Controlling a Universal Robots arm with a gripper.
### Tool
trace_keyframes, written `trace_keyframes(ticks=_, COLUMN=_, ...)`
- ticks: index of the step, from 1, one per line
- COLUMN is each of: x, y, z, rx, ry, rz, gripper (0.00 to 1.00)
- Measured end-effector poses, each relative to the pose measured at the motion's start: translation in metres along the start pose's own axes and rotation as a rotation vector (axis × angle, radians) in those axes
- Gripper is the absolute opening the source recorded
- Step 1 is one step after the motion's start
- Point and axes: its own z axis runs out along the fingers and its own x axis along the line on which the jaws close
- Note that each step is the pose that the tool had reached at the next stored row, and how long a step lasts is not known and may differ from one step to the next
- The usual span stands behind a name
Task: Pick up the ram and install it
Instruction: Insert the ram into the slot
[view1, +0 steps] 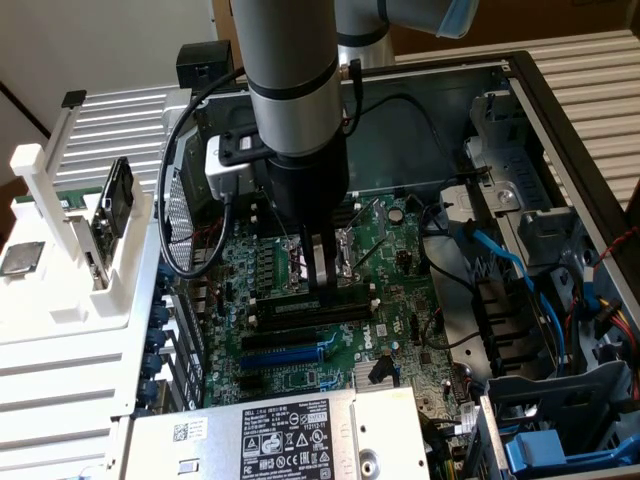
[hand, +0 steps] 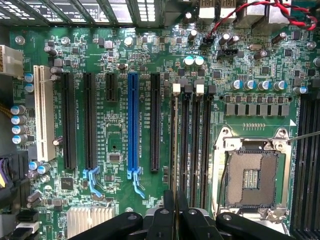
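My gripper (view1: 323, 283) reaches down into the open computer case over the green motherboard (view1: 395, 255). Its fingers are shut on the ram (view1: 298, 308), a long thin dark stick lying along the memory slot closest to the expansion slots. In the wrist view the ram (hand: 173, 145) shows edge-on as a thin line running away from the gripper (hand: 175, 212), beside the empty black memory slots (hand: 196, 145). Whether the stick is fully seated in its slot cannot be told. The slot latches (hand: 176, 89) at the far end are pale.
An open processor socket (hand: 250, 175) lies next to the memory slots. Black and blue expansion slots (hand: 133, 120) sit on the other side. A power supply (view1: 285, 430) fills the near edge, blue cables (view1: 510, 262) run at the exterior view's right, and a white rack (view1: 60, 270) stands at its left.
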Motion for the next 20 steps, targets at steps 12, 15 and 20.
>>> trace_keyframes(ticks=12, x=-0.0005, y=0.0010, z=0.0017, rx=0.0001, ry=0.0000, rz=0.000, gripper=0.13)
trace_keyframes(ticks=15, x=-0.0005, y=0.0010, z=0.0021, rx=0.0002, ry=-0.0001, rz=0.000, gripper=0.13)
trace_keyframes(ticks=20, x=-0.0005, y=0.0011, z=0.0030, rx=0.0000, ry=0.0002, rz=0.001, gripper=0.13)
